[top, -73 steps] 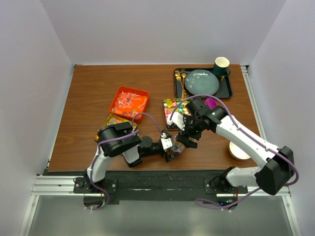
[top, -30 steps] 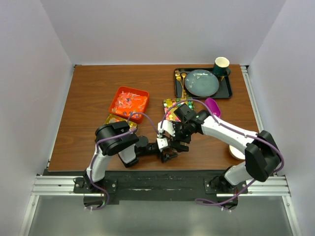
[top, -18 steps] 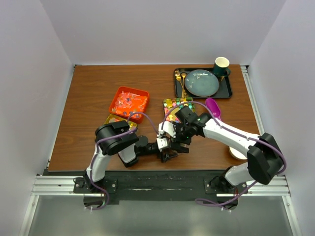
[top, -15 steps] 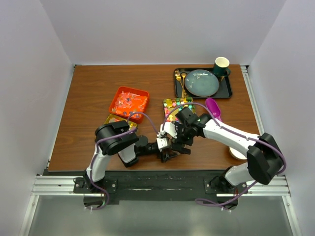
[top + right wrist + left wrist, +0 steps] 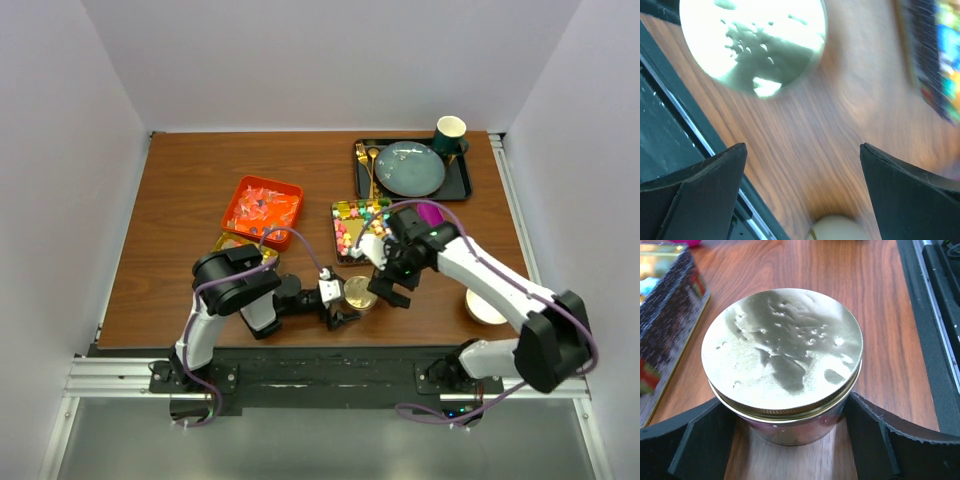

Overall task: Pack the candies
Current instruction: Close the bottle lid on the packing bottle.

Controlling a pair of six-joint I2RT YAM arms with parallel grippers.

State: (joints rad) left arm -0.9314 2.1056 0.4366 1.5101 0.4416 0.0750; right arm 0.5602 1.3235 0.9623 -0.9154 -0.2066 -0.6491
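L tool [image 5: 790, 440] clamps round jar [image 5: 790, 426] w/ dimpled shiny gold metal lid [image 5: 782, 347].

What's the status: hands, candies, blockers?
Left hand clamped on the closed jar. Right hand open, empty, clear of the jar. Candies in the box beside it. No blockers seen.

Wooden table [image 5: 180, 200], gold-lidded jar [image 5: 358, 292] near its front edge, patterned tin [image 5: 670, 320] just behind, orange tray [image 5: 273, 183], black tray [image 5: 462, 185].
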